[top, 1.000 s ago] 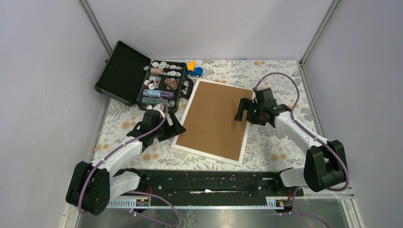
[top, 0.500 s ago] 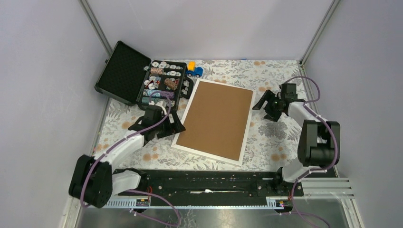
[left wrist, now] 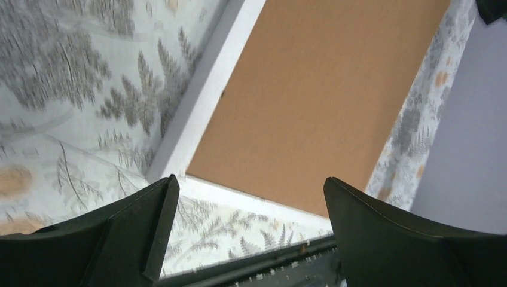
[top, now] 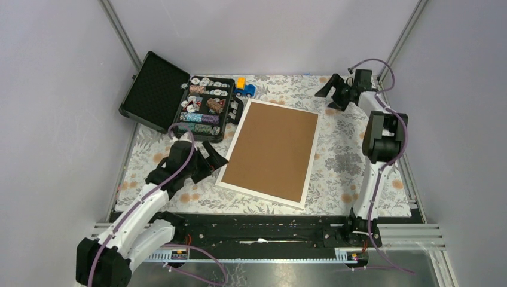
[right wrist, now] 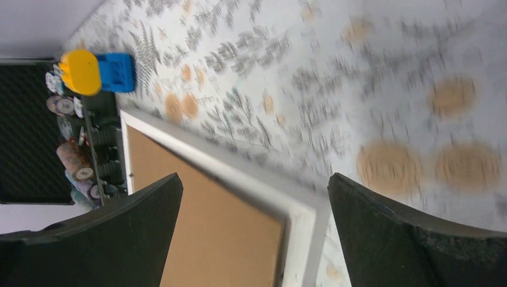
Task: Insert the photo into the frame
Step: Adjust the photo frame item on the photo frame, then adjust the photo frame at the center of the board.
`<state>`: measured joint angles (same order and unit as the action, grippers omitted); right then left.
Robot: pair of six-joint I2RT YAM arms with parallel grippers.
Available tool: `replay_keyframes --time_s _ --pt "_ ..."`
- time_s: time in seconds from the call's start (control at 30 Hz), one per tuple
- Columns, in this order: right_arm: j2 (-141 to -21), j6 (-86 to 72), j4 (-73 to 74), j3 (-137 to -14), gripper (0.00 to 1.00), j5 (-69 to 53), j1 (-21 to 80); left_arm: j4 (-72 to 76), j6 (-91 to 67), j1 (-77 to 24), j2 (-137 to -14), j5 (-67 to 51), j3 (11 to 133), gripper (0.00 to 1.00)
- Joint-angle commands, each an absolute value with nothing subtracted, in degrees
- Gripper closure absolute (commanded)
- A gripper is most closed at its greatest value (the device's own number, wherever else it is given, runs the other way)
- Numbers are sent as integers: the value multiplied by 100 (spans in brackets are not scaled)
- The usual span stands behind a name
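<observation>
The frame [top: 272, 150] lies face down in the middle of the table, brown back up with a thin white moulding round it. The photo is not visible in any view. My left gripper [top: 213, 159] hovers open just left of the frame's left edge, empty. In the left wrist view the frame's [left wrist: 323, 95] near-left corner lies ahead of the open left gripper [left wrist: 251, 182]. My right gripper [top: 330, 89] is open and empty, raised over the far right of the table. Below the right gripper [right wrist: 255, 179], the right wrist view shows the frame's far right corner [right wrist: 302, 218].
An open black case [top: 156, 91] holding poker chips [top: 203, 104] stands at the back left, close to the frame's far left corner. A blue and yellow toy car [top: 244, 88] sits behind the frame. The tablecloth [top: 347, 161] is floral. Grey walls close in on both sides.
My right arm has swung away from the frame's right edge to the far right corner of the table. My left arm has drawn back a little from the frame's left edge.
</observation>
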<state>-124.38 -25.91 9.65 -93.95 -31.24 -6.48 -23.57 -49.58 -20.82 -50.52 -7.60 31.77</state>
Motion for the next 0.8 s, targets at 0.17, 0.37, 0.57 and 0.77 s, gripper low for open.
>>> replay_keyframes --time_s 0.17,0.37,0.57,0.77 --pt "-14189 -2778 1775 -11683 0 -4615 -507 -3028 -7347 -3143 -4384 -1380 2092 1" --pt "-14044 -2852 1426 -10776 3 -4616 -448 -1921 -7278 -3594 -5328 -926 2129 1" --pt "-13380 -3305 516 -9389 8 -5086 -477 -1204 -6621 -3653 -6609 -395 2714 1" --pt "-12185 -3563 -294 -7520 8 -4906 -691 -1347 -5899 -3674 -7163 -140 3295 1"
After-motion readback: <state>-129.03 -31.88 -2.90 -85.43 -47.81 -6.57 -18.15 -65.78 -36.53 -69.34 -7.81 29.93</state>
